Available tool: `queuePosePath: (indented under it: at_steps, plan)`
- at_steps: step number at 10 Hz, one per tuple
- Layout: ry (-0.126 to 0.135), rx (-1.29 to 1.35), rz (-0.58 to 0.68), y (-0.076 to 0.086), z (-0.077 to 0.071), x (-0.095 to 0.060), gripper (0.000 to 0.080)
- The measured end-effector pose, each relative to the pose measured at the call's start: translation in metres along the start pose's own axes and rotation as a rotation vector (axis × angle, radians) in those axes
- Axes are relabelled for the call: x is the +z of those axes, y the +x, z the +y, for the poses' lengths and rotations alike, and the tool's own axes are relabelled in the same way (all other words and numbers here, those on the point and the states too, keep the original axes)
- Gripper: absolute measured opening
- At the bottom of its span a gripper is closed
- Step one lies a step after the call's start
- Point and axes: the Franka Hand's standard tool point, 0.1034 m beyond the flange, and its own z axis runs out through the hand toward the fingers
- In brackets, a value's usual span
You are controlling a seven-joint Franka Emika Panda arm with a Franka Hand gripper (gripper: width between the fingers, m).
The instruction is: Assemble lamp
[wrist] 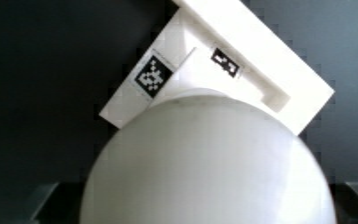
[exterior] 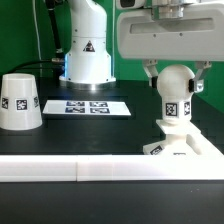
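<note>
Here, square black-and-white tags [exterior: 172, 108] mark the bulb [exterior: 176, 88], base [exterior: 192, 148] and shade [exterior: 19, 103].

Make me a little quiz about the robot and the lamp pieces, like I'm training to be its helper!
1. True or false: the shade already sits on top of the bulb.
2. What does the bulb stand on? A) the marker board B) the base C) the shade
3. Fill in: the gripper has a finger on each side of the ____.

Key: 1 false, the shade stands apart on the table; 2 B; 3 bulb.
</note>
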Motion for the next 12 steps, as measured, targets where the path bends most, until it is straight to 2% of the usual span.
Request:
queuePosePath:
  at_steps: [4, 8, 9, 10, 12]
  plan:
    - [0.021, 0.32, -0.066, -0.0011, -0.0007, 0.0014, 0.0579]
    - [0.021, 0.488, -0.079, -0.0041, -0.0023, 0.0022, 0.058]
    - [0.022, 0.44, -0.076, -0.004, -0.0022, 0.0022, 0.058]
    - [0.024, 0.343, -0.073, -0.0047, -0.0024, 0.0023, 0.0682]
    - [0.025, 0.204, -0.071, -0.0084, -0.0037, 0.0028, 0.0697]
